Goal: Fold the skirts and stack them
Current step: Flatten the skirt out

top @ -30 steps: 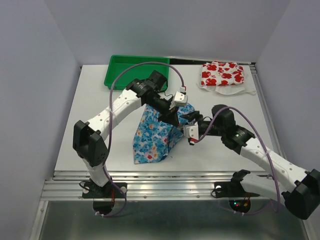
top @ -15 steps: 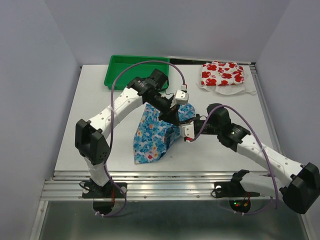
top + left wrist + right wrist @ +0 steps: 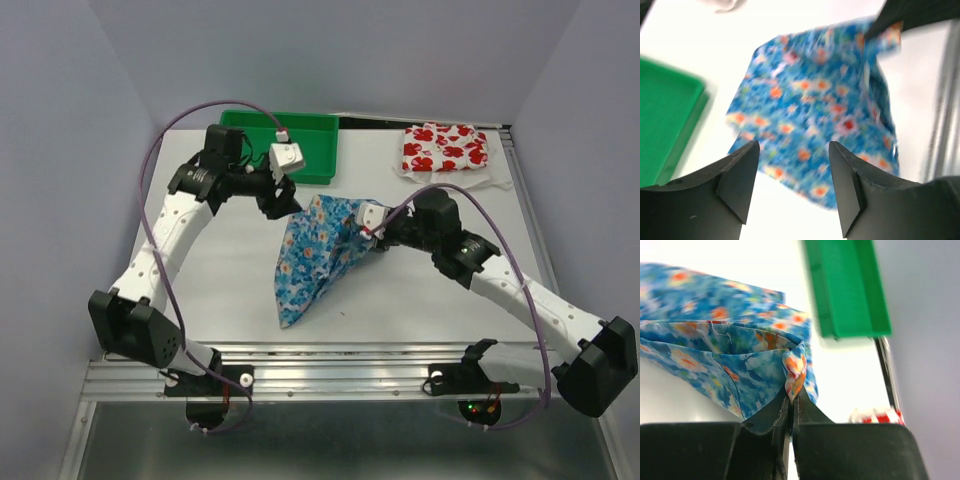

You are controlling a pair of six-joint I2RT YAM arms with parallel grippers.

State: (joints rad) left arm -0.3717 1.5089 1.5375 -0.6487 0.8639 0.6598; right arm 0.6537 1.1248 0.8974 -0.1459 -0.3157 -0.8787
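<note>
right gripper (image 3: 791, 399) pinched tight on a corner of the blue skirt (image 3: 318, 255), holding that edge up; the rest of the cloth drapes down onto the table (image 3: 200, 280). left gripper (image 3: 794, 150) jaws apart, empty, near the skirt, beside the green tray (image 3: 315, 160). white red-flowered skirt (image 3: 445, 148) lies at the far right corner, well apart.

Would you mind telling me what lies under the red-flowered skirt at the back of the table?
White fabric sticks out beneath the red-flowered skirt along its near edge; how far it runs underneath is covered.
</note>
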